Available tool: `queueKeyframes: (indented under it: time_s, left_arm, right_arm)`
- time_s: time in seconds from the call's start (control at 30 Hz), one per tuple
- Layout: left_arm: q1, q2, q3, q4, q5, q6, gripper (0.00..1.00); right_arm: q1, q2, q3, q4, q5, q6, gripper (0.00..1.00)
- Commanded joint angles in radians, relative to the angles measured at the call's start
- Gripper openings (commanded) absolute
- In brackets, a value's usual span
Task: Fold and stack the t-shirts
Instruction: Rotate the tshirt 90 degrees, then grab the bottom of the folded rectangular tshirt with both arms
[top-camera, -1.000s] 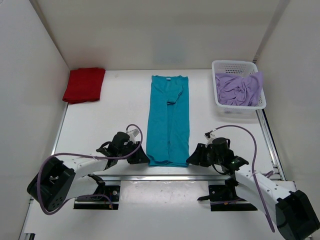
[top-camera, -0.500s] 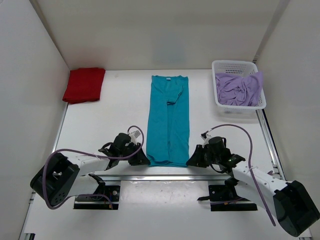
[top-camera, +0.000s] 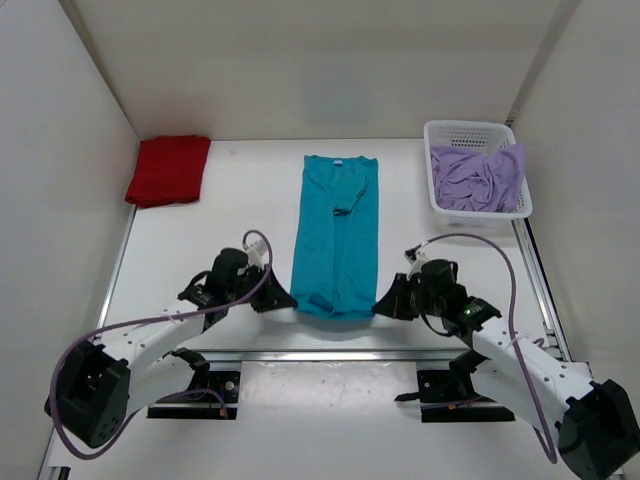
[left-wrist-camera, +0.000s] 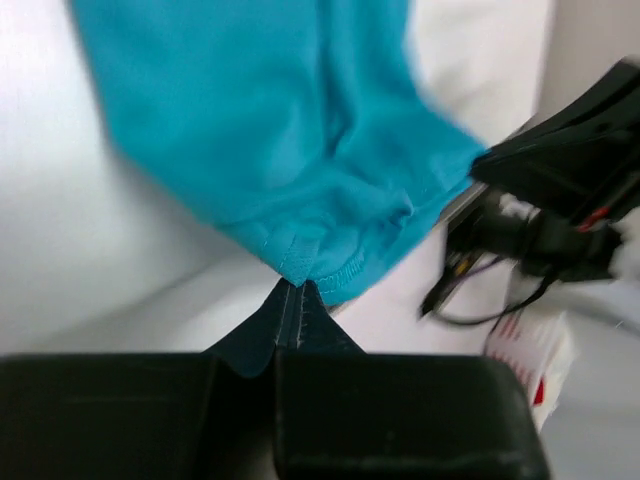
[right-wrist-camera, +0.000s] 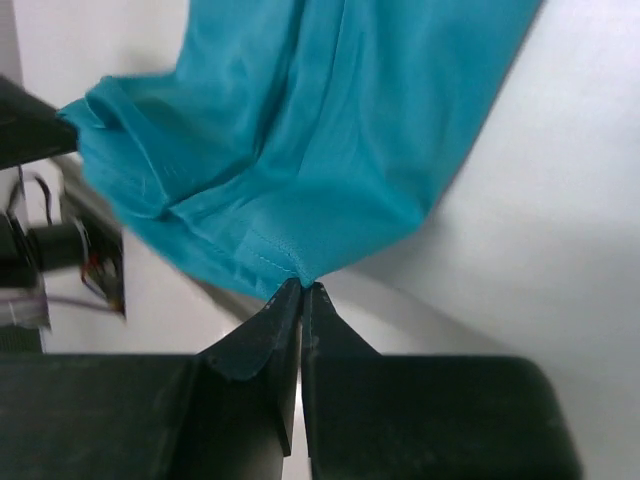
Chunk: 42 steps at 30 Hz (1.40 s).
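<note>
Left pincer (top-camera: 288, 302) is shut tight on the teal (top-camera: 337, 240), at the hem corner farther from the basket (top-camera: 470, 127). Right pincer (top-camera: 379, 307) is likewise shut, on the hem corner nearer the basket. Wrist views show cloth nipped between my tips on both sides, hem bunched.

Teal lies as a long narrow strip left of the basket, collar end level with it. Red (top-camera: 168, 170) sits folded far left of the basket, beyond the teal. Purple (top-camera: 478, 178) is heaped inside the basket.

Step, as I judge it: carry hem to collar, halving the strip. To do it well:
- Raise both corners together, level, same pace.
- Hold the hem taut so it doesn't sag.
- Lay it square on the collar.

Risk: a thin pinch may slip.
</note>
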Motion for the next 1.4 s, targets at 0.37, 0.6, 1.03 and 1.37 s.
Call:
queueKeyframes:
  time_s: [0.37, 0.6, 1.03, 1.37]
  left_arm:
    - [0.225, 0.645, 0.638, 0.176, -0.061, 0.031, 0.00]
    - [0.251, 0.895, 0.811, 0.213, -0.047, -0.006, 0.02]
    - [0.312, 0.918, 0.818, 0.406, 0.002, -0.152, 0.42]
    - [0.139, 0.731, 0.514, 0.450, -0.099, -0.103, 0.38]
  right_arm:
    - [-0.364, 0.669, 0.558, 0.186, -0.135, -0.263, 0.00]
    - [-0.424, 0.954, 0.777, 0.195, -0.188, -0.263, 0.00]
    - [-0.444, 1.133, 0.971, 0.192, -0.186, -0.258, 0.36]
    - [-0.290, 0.977, 0.837, 0.227, -0.088, -0.302, 0.01]
